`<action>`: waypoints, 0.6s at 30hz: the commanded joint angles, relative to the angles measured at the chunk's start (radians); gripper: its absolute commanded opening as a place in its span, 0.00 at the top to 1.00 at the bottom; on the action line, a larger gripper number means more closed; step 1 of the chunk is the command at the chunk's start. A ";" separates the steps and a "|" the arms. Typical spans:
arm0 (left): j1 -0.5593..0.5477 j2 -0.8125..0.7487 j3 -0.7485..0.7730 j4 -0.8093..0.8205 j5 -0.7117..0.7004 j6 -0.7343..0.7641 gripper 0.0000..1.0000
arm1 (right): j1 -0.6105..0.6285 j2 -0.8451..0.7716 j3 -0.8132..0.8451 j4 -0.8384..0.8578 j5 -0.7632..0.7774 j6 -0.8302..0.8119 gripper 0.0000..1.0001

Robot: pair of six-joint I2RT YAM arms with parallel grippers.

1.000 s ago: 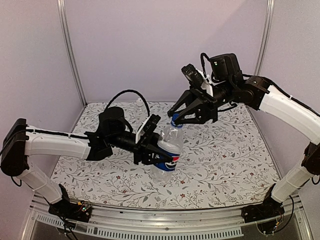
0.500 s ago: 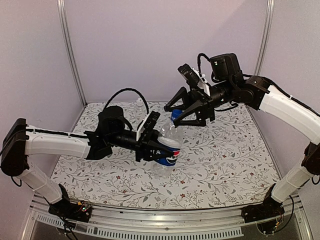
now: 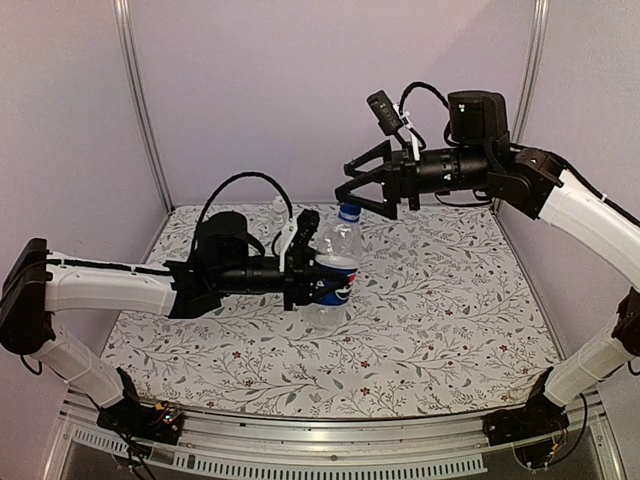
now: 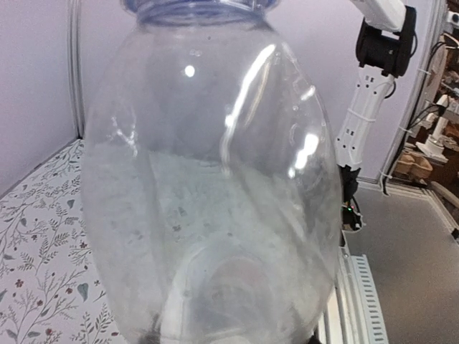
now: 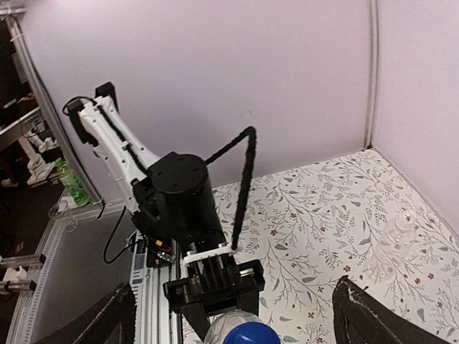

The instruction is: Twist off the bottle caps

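On the floral-patterned table cover (image 3: 450,320), the job stands at the first bottle, and its cap is not yet off. The clear plastic bottle with the blue-red-white label (image 3: 342,248) stands upright near the middle. I cannot tell whether its base rests on the cloth. My left gripper (image 3: 308,268) is pressed shut around its body from the left, so the left wrist view is about half filled with clear plastic. The second, plain clear bottle (image 3: 278,212) waits well apart at the back edge, untouched.

My right gripper (image 3: 352,180) hangs just above and slightly right of the held bottle's neck, jaws spread wide and touching nothing. From its wrist camera, the small bright blue round screw cap (image 5: 251,334) sits centred between the two fingers but below their tips.

I judge that the next move calls for dropping straight down until the cap lies between the pads. I would then close on it and twist while my left grip holds the bottle from turning.
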 commanded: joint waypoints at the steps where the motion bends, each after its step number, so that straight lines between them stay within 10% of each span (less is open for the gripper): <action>1: 0.003 -0.032 0.023 -0.043 -0.185 0.027 0.69 | 0.003 -0.002 0.023 0.061 0.341 0.248 0.07; 18: -0.010 -0.035 0.036 -0.099 -0.397 0.041 0.67 | 0.074 0.073 -0.020 0.071 0.528 0.350 0.16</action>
